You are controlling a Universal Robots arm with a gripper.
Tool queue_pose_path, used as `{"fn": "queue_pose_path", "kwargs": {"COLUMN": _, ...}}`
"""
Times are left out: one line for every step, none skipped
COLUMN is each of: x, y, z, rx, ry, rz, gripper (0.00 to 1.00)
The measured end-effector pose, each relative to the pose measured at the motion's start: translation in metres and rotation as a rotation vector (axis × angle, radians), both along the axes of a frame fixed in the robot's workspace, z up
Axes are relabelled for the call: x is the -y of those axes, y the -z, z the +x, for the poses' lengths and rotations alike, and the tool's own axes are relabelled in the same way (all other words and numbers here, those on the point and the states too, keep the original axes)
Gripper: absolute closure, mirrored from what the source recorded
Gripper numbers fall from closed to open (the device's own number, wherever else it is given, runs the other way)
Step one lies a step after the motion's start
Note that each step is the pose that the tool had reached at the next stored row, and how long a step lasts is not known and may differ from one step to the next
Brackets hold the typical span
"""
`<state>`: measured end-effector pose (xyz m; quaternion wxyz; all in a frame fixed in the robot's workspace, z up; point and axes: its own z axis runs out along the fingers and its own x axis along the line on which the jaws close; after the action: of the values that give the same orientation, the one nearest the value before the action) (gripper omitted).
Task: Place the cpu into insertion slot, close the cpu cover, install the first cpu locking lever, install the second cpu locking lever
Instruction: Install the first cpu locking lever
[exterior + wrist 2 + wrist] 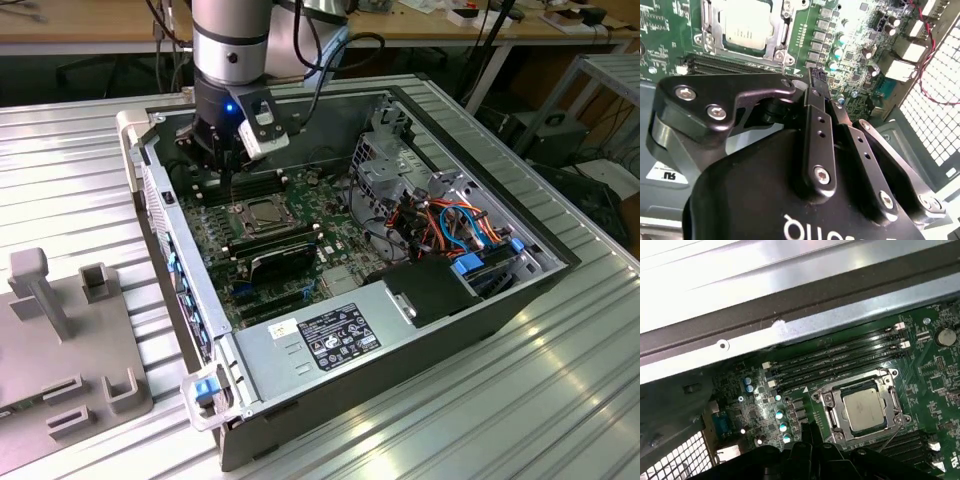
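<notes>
A ribbed aluminium table (560,400) fills most of the room's middle, and on it lies an open dark-grey computer case (450,340) with its side panel off. The silver-and-black robot arm (230,40) reaches down into the case at the end toward the exterior view's left. A grey plastic fixture block with posts and pockets (60,330) sits on the table beside the case. Inside is the green motherboard (305,190). The black gripper (233,180) (817,77) (807,430) hangs over the board near the socket, its fingers pressed together with nothing between them. The silver-grey windowed cpu cover (827,405) (780,40) lies flat over the square, metal-rimmed insertion slot (860,386). The small silver-topped cpu (863,410) (745,27) (260,212) rests in that slot, showing through the cover's window. A thin metal rod (890,436) angles away from one corner.
</notes>
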<state>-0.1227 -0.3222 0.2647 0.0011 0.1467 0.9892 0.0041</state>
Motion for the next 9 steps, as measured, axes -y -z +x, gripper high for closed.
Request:
{"fn": "queue_pose_path", "kwargs": {"x": -0.0040, "y": 0.0001, "z": 0.0004, "rx": -0.0001, "ry": -0.017, "rz": 0.0000, "gripper": 0.89}}
{"fn": "queue_pose_path", "kwargs": {"x": -0.0049, "y": 0.0002, "z": 0.0006, "rx": -0.0001, "ry": -0.019, "rz": 0.0000, "gripper": 0.89}}
{"fn": "queue_pose_path", "kwargs": {"x": -0.0060, "y": 0.0003, "z": 0.0008, "rx": -0.0001, "ry": -0.021, "rz": 0.0000, "gripper": 0.89}}
{"fn": "queue_pose_path", "kwargs": {"x": -0.0072, "y": 0.0004, "z": 0.0014, "rx": 0.0000, "ry": -0.023, "rz": 0.0001, "gripper": 0.89}}
{"fn": "queue_pose_path", "kwargs": {"x": -0.0084, "y": 0.0004, "z": 0.0027, "rx": -0.0002, "ry": -0.024, "rz": 0.0000, "gripper": 0.89}}
{"fn": "queue_pose_path", "kwargs": {"x": -0.0093, "y": 0.0005, "z": 0.0050, "rx": -0.0005, "ry": -0.024, "rz": -0.0001, "gripper": 0.89}}
{"fn": "queue_pose_path", "kwargs": {"x": -0.0098, "y": 0.0006, "z": 0.0069, "rx": -0.0007, "ry": -0.025, "rz": -0.0001, "gripper": 0.89}}
{"fn": "queue_pose_path", "kwargs": {"x": -0.0101, "y": 0.0006, "z": 0.0089, "rx": -0.0010, "ry": -0.025, "rz": -0.0001, "gripper": 0.89}}
{"fn": "queue_pose_path", "kwargs": {"x": -0.0104, "y": 0.0008, "z": 0.0106, "rx": -0.0012, "ry": -0.026, "rz": 0.0000, "gripper": 0.89}}
